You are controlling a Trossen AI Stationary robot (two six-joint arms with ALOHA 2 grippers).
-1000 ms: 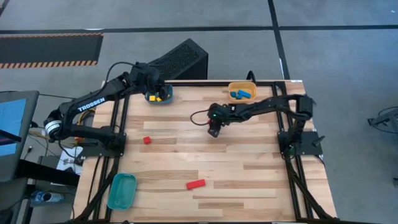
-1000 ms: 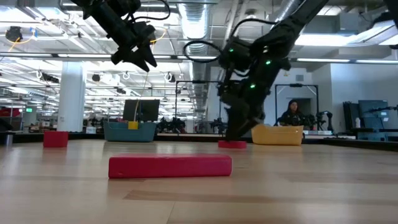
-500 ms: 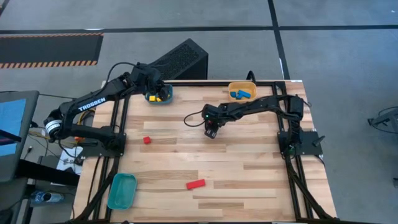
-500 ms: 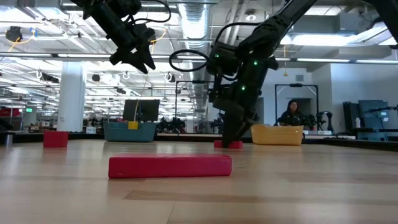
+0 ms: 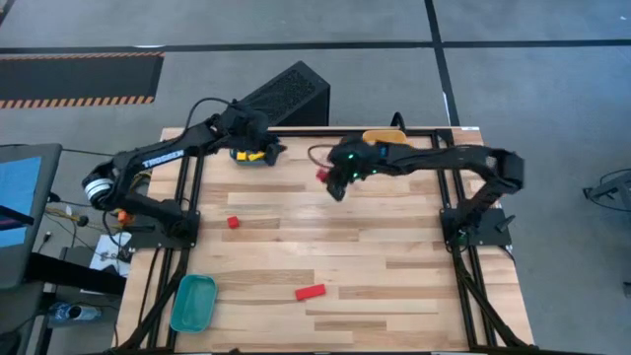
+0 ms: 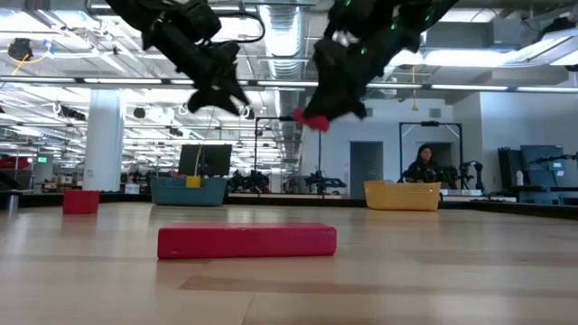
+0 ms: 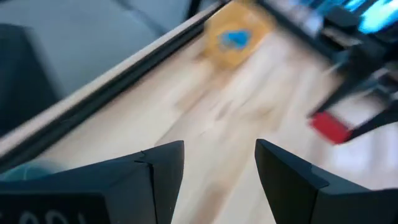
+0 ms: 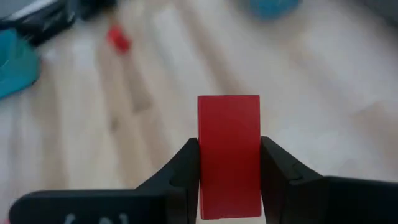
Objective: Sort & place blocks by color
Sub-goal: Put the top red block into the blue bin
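My right gripper (image 5: 327, 178) is up in the air over the far middle of the table, shut on a small red block (image 6: 314, 120). My left gripper (image 5: 258, 141) is open and hovers over a dark teal bin (image 5: 252, 156) at the far left, which holds yellow blocks. A red cube (image 5: 233, 222) lies flat on the left of the table. A red bar (image 5: 310, 292) lies flat near the near edge. The orange bin (image 7: 233, 38) at the far right holds blue blocks; my right arm partly covers it in the high view. My right gripper pinches the red block (image 8: 229, 134) between its two fingers (image 8: 186, 168), one on each long side (image 8: 211, 171), toward the block's end nearest the wrist. The fingers slant down from the table's right. The block is lifted clear, well above the table, and juts out past the fingertips.
An empty light teal bin (image 5: 192, 302) sits at the near left corner. A black box (image 5: 286, 96) stands beyond the far edge. Bare wood lies between the red cube and the right edge. A person (image 6: 423, 167) sits in the room behind.
My right gripper has risen from the table with the red block, which was on the wood a second ago and now hangs clear, and it has drifted toward the far edge. My left gripper has shifted a little toward the table's right over the far-left bin.
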